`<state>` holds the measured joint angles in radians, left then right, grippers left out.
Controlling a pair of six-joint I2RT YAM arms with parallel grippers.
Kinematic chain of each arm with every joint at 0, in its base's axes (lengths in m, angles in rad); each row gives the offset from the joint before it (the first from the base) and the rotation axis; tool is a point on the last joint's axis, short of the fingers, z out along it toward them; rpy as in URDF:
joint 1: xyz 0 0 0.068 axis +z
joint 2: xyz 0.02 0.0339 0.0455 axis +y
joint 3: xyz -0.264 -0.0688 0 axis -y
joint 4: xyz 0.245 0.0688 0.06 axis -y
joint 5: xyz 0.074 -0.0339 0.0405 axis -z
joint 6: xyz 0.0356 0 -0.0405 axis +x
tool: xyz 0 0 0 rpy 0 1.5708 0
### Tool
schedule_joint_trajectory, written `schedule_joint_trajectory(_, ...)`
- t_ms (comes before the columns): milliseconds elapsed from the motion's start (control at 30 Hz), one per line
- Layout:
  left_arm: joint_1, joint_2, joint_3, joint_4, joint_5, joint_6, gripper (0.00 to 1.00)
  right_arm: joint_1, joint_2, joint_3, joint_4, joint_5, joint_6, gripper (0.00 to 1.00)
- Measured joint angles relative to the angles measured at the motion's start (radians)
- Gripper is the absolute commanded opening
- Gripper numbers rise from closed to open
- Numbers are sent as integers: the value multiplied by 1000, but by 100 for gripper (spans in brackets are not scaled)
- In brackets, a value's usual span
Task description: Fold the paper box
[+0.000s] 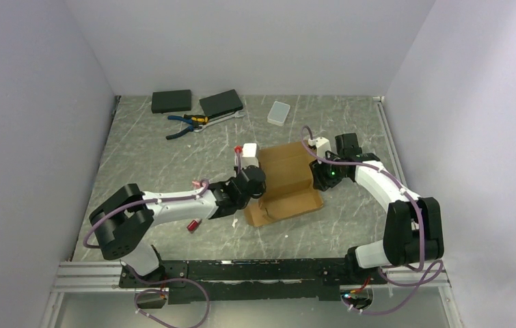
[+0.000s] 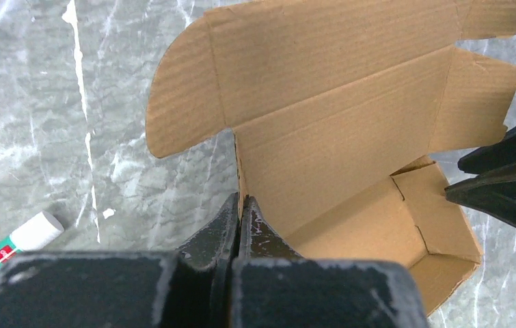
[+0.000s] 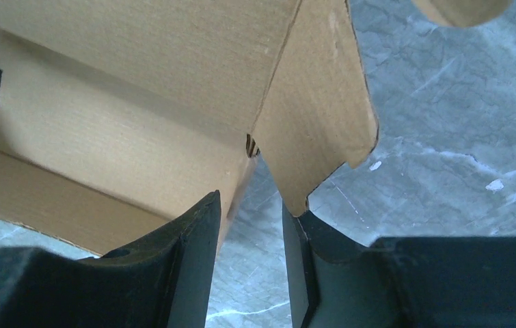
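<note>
Your left pincer [image 2: 240, 207] is shut tight on a wall edge of the box [image 1: 286, 181], which sits half-folded at the centre of the top view with its lid flap standing open. Your right pincer [image 3: 249, 208] stands partly open at the box's right corner, gripping nothing, a side flap's tip hanging at the gap. Pliers [image 1: 185, 125] and a white case [image 1: 279, 113] lie higher in the frame.

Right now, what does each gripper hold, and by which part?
The left gripper pinches the paper box by a side wall's edge. The right gripper is open, holding nothing.
</note>
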<state>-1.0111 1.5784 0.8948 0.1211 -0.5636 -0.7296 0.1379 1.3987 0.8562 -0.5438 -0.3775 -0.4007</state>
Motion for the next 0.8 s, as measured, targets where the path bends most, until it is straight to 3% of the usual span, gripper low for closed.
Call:
schedule_joint_trajectory(200,-49,-11,-37,87,-90,79,0,0,-7,-3,-2,-9,-2,48)
schedule_joint_trajectory(633,-92,-11,-47,181,-179,125,0,18,12,-35,47,40,14,47)
schedule_joint_trajectory(733,-94,-11,-47,189,-186,125,0,44,39,-37,64,65,21,42)
schedule_joint_trajectory(800,-95,-11,-48,193,-189,125,0,63,58,-37,76,84,27,29)
